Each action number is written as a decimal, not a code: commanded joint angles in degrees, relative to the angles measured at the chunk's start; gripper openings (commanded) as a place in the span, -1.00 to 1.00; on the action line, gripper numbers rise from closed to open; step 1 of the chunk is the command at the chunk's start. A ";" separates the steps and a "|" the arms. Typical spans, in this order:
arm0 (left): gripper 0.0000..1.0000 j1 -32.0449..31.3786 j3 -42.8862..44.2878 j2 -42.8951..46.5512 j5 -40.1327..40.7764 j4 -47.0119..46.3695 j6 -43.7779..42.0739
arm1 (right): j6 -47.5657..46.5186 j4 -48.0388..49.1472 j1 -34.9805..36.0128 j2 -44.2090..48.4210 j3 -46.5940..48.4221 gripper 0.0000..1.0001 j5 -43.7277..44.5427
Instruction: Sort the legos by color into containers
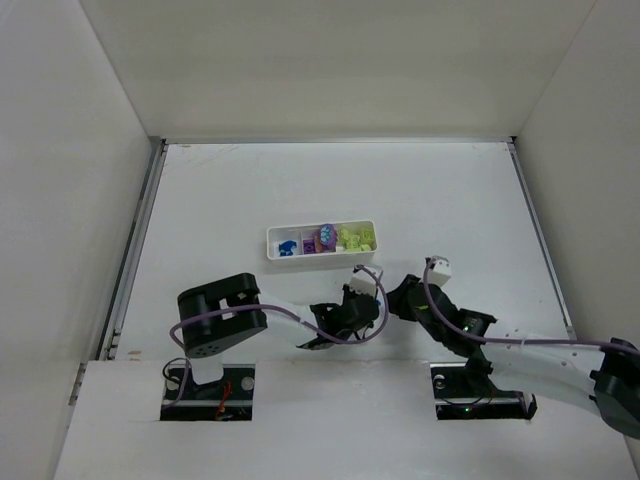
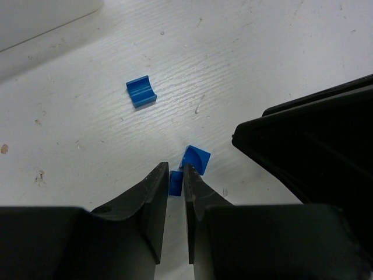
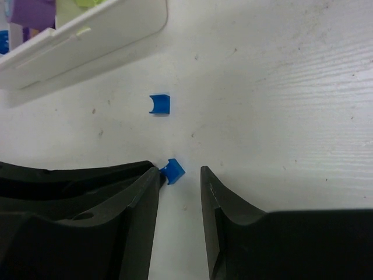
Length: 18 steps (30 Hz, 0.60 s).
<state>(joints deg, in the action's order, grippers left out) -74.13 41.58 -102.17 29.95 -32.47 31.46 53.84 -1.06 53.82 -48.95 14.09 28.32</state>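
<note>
Lab bench, white enclosure walls [image 1: 60, 200], table [image 1: 250, 190]

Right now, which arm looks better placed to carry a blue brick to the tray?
Left. The left pincer is shut on a small blue brick, so it probably only needs to lift and carry. The right pincer stands open, another blue brick beside one fingertip, ungripped.
</note>
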 commanded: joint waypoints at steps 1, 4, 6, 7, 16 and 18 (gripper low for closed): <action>-0.72 0.34 -2.02 3.81 -0.34 1.88 -0.53 | 1.00 -1.22 1.41 -2.02 1.90 -0.19 1.04; -0.73 0.52 -4.13 6.54 -0.34 1.88 0.00 | 1.17 -2.36 3.08 -5.09 3.66 -0.13 1.21; -0.73 0.70 -5.37 8.21 -0.25 1.88 0.35 | 1.26 -2.63 4.13 -8.07 5.24 -0.10 1.56; -0.74 0.87 -6.07 9.00 -0.25 1.88 0.61 | 1.26 -2.63 4.66 -9.66 5.95 -0.09 1.83; -0.74 3.86 -11.78 17.70 -1.21 1.88 3.60 | 2.49 -2.72 8.89 -17.32 10.96 -0.03 5.70; -0.74 4.91 -12.92 19.81 -1.30 1.88 3.69 | 2.41 -2.81 8.89 -18.54 11.40 -0.04 5.70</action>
<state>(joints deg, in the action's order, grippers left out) -70.30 30.11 -86.13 28.67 -30.02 33.93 55.53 -3.99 62.35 -66.32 22.98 31.57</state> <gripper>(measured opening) 0.133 0.483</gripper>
